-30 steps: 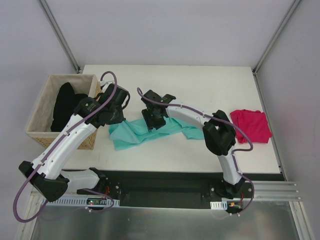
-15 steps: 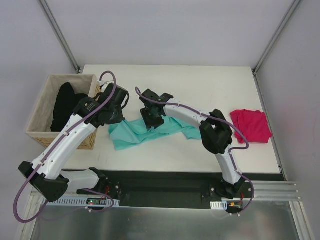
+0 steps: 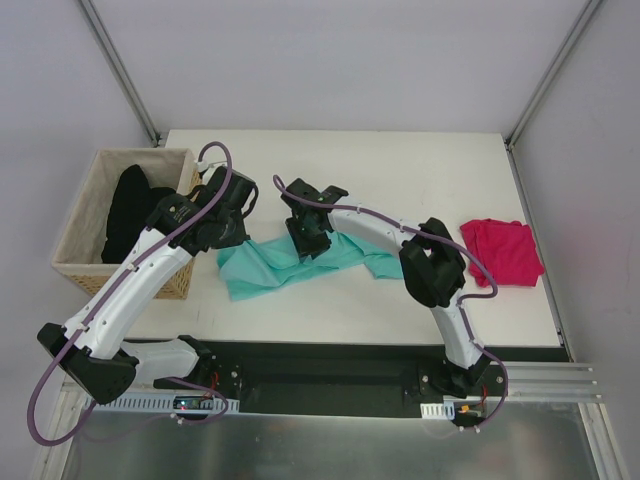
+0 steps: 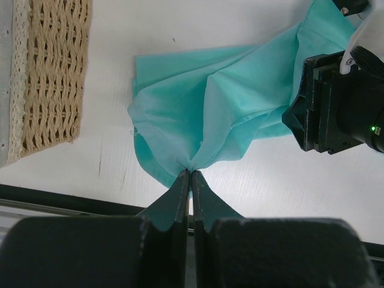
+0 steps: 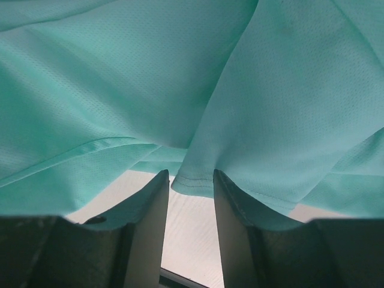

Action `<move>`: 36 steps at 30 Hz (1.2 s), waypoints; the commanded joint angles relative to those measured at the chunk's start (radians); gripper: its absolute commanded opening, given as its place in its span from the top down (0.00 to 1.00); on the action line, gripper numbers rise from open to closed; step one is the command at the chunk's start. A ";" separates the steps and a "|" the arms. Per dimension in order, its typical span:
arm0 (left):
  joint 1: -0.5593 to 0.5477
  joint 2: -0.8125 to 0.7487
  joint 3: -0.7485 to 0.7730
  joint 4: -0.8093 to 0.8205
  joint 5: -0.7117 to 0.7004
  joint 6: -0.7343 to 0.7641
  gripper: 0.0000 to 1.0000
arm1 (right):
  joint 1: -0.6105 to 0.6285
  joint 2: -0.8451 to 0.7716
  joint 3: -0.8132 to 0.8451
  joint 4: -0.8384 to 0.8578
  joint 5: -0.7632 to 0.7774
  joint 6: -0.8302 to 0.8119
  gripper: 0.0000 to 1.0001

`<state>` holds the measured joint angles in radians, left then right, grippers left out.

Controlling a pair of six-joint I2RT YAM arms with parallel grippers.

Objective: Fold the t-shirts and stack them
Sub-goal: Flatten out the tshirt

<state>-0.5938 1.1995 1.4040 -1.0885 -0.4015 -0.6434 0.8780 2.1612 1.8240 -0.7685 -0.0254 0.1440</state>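
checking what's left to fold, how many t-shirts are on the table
2. The teal t-shirt lies centrally, pinched by the left gripper; the pink t-shirt lies at the right edge. Dark cloth in the basket may hide more.

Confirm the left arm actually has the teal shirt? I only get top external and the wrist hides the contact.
Observer: Yes. In the left wrist view the left jaws are shut on a bunched bit of the teal shirt, and the cloth fans out from the pinch.
Operator: And the right side?
Observer: In the right wrist view the right jaws stand apart with a stitched hem of that shirt between their tips. The table shows through the gap below it. I see no clamp yet.
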 commanded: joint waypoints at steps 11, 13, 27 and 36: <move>0.011 -0.006 0.003 -0.011 0.000 -0.033 1.00 | -0.013 -0.018 -0.020 -0.038 0.019 -0.014 0.61; 0.009 -0.008 0.001 -0.011 -0.003 -0.035 1.00 | -0.014 -0.017 -0.017 -0.040 0.019 -0.014 0.61; 0.011 -0.009 -0.002 -0.011 -0.020 -0.030 1.00 | -0.010 0.031 0.084 -0.071 0.010 -0.011 0.61; 0.020 -0.026 -0.014 -0.011 -0.030 -0.015 1.00 | 0.004 0.060 0.124 -0.086 0.002 -0.001 0.61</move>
<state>-0.5880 1.1995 1.4033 -1.0885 -0.4023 -0.6651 0.8715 2.2070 1.9041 -0.8188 -0.0162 0.1379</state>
